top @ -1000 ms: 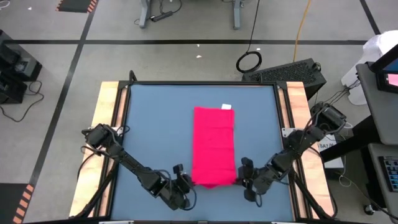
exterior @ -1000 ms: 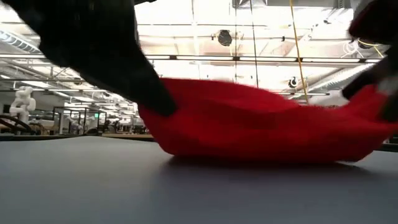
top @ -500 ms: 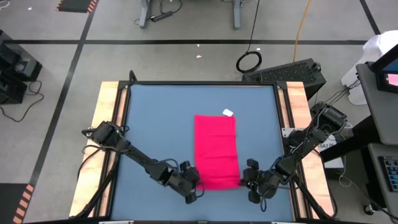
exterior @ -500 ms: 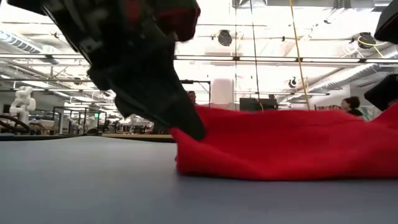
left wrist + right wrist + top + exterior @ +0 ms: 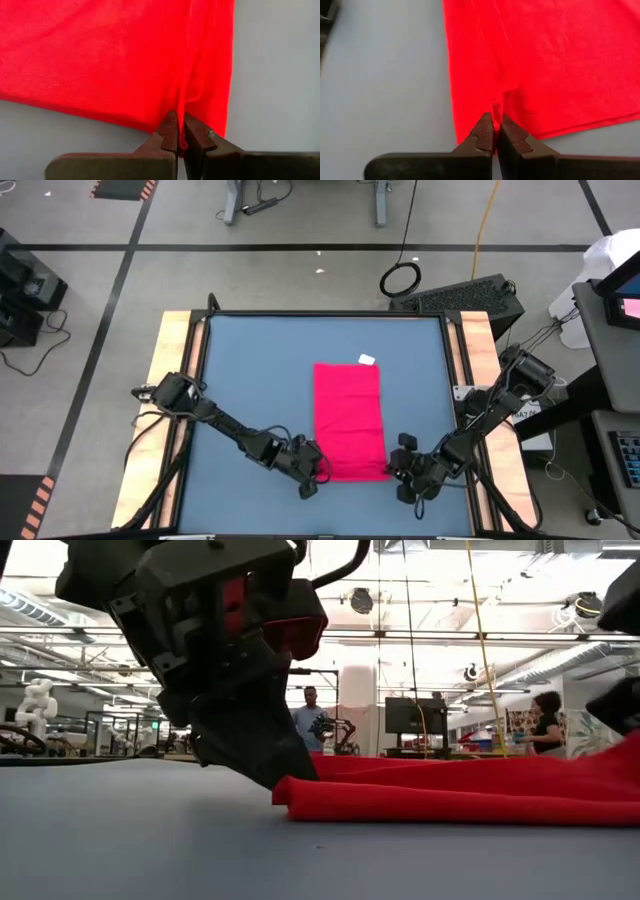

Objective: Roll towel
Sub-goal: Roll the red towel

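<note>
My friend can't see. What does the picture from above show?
A red towel lies flat on a blue table. The left gripper and right gripper each pinch a near corner, jaws shut.

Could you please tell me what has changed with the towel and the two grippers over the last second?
The near end of the towel, bunched and lifted a second ago, now lies low and flat on the table, and the whole cloth has shifted slightly right. The left gripper moved right with it. Both it and the right gripper stay shut on the near corners.
</note>
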